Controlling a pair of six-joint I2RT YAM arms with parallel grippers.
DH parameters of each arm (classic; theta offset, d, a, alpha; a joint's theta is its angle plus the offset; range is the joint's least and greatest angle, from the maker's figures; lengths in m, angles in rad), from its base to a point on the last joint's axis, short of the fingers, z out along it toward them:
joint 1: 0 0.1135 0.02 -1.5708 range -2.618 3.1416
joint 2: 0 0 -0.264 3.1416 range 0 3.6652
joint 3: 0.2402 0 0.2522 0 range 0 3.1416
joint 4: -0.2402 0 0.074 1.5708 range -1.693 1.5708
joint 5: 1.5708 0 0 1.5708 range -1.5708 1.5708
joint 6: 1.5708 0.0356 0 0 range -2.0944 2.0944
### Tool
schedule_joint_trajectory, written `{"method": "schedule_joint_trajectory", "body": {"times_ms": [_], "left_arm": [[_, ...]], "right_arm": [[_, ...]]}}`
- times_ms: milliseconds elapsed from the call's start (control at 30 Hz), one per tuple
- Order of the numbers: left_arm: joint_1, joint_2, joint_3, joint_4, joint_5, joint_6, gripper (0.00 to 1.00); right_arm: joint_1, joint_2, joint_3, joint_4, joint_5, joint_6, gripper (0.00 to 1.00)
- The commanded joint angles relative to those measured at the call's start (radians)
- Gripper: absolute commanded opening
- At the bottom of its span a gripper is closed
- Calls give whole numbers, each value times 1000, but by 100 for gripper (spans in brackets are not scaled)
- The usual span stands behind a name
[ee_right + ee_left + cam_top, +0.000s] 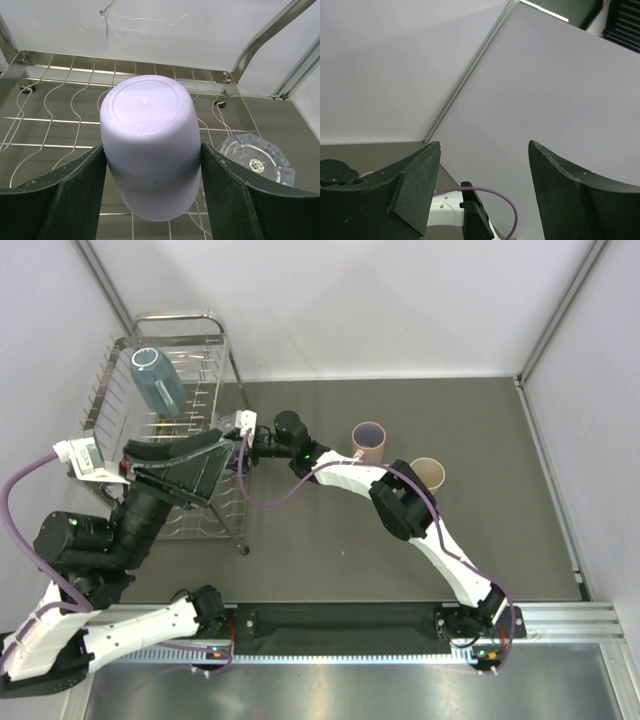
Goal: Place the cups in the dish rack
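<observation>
My right gripper [152, 146] is shut on the lavender tumbler [147, 115], held upside down with its base toward the camera, over the wires of the dish rack [60, 120]. A clear glass [256, 161] lies in the rack just to its right. In the top view the right gripper [232, 432] reaches into the rack [175, 316], and the tumbler is hidden there. A teal-blue cup [157, 380] lies in the rack's far part. My left gripper [210, 468] hovers over the rack's near end. It is open and empty [485, 145].
A tan-pink cup [368, 441] and a beige tumbler [428, 475] stand upright on the dark table right of the rack, beside the right arm's forearm. The right arm's purple cable [495, 192] runs close in front of the left gripper. Walls enclose the table.
</observation>
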Motion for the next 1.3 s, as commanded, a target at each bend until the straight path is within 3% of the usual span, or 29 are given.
{"method": "schedule_joint_trajectory", "body": {"times_ms": [0,500,667,700,767,1000,1033,1067,1267], "left_arm": [[-2,8,9,8,1,21,76],[-2,63,38,-6,34,-25,76],[0,62,39,-9,30,-38,76],[-2,63,39,-10,30,-42,76],[0,62,43,-13,30,-48,77],[-2,65,41,-15,34,-81,77],[0,65,44,-24,36,-87,78],[-2,68,47,-35,34,-94,79],[-2,93,73,-70,31,-137,84]], "right_arm": [[11,12,48,35,18,9,0],[22,34,-13,67,44,63,7],[26,31,-10,50,70,67,28],[28,29,-13,49,72,64,41],[35,22,-25,46,87,58,51],[40,14,-31,30,98,44,67],[40,8,-42,32,106,44,78],[40,5,-47,32,109,44,99],[42,-52,-77,61,155,89,100]]}}
